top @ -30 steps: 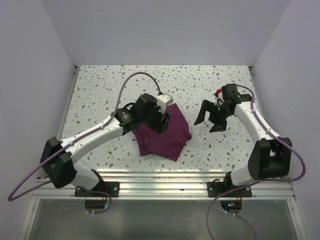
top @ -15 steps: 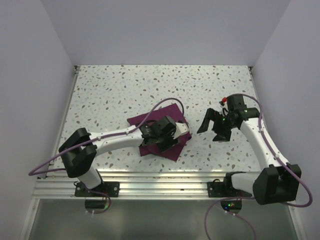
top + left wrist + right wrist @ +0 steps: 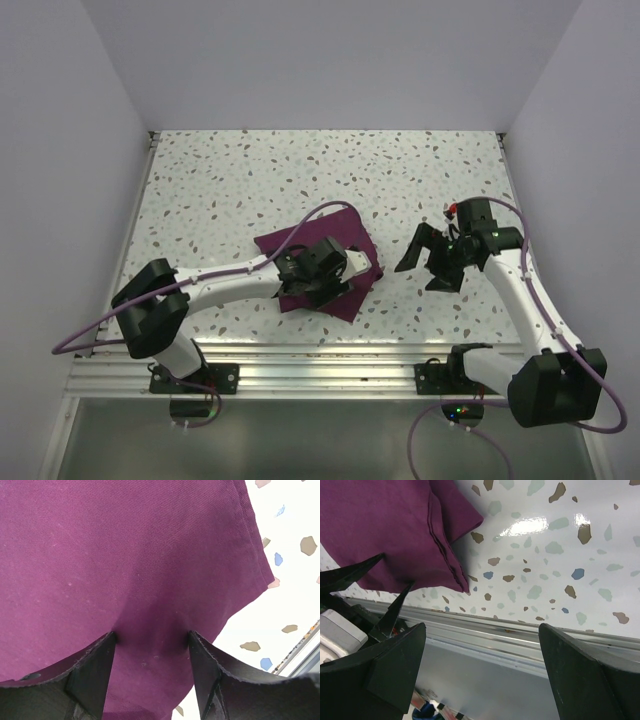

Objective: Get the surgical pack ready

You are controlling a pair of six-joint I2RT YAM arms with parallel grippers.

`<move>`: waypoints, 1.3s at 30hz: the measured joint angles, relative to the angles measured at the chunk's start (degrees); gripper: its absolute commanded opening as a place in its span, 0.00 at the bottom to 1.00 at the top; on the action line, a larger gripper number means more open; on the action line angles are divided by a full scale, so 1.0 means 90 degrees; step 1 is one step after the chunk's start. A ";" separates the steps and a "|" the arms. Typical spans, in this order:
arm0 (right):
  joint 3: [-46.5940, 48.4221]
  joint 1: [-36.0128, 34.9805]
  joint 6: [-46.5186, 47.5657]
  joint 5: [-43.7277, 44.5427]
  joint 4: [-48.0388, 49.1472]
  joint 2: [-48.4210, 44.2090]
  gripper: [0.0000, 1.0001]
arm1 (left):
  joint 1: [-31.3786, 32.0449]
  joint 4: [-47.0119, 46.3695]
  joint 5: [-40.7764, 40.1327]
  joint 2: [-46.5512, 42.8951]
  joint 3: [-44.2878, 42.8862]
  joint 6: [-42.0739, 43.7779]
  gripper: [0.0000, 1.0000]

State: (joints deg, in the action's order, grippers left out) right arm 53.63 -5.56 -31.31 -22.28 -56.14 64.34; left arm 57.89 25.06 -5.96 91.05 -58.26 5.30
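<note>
From above, the surgical pack lies on the speckled surface as a folded maroon bundle, directly under the left jaws, which bear down on its top from a low, stretched-out arm. The right jaws hang spread as wide as they go, with nothing in them, and the bundle sits well clear of their tips on the side toward the other arm. Looking along the left wrist, the jaws stand partly open with both tips planted on the cloth, which puckers a little in the gap. They seem to be pressing rather than pinching, and bare surface shows beyond the bundle's hem. Looking along the right wrist, a layered corner of the pack lies ahead of the empty jaws, with speckled surface and the metal rail between the tips. No tray, instruments or gauze show anywhere, so whether they are inside I cannot tell. To my eye the wrapping is mostly done, with flattening and perhaps a final tuck or squaring-up left.
</note>
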 measured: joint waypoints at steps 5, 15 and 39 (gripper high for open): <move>0.0000 0.0000 -0.0027 -0.0027 0.0005 0.0000 0.99 | 0.0000 0.0053 0.0010 0.0002 -0.0015 -0.0019 0.63; 0.0000 0.0000 -0.0027 -0.0138 0.0046 0.0002 0.99 | 0.0039 0.0070 -0.0134 0.0102 -0.0019 -0.0039 0.59; -0.0083 0.0000 -0.0029 -0.0155 0.0143 0.0005 0.99 | 0.0058 0.0180 -0.0690 0.0571 -0.0442 -0.0143 0.08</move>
State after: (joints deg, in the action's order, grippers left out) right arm 52.88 -5.56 -31.57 -23.68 -54.85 64.38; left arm 58.41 26.68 -12.16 96.18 -62.24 4.01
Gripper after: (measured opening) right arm 0.987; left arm 0.161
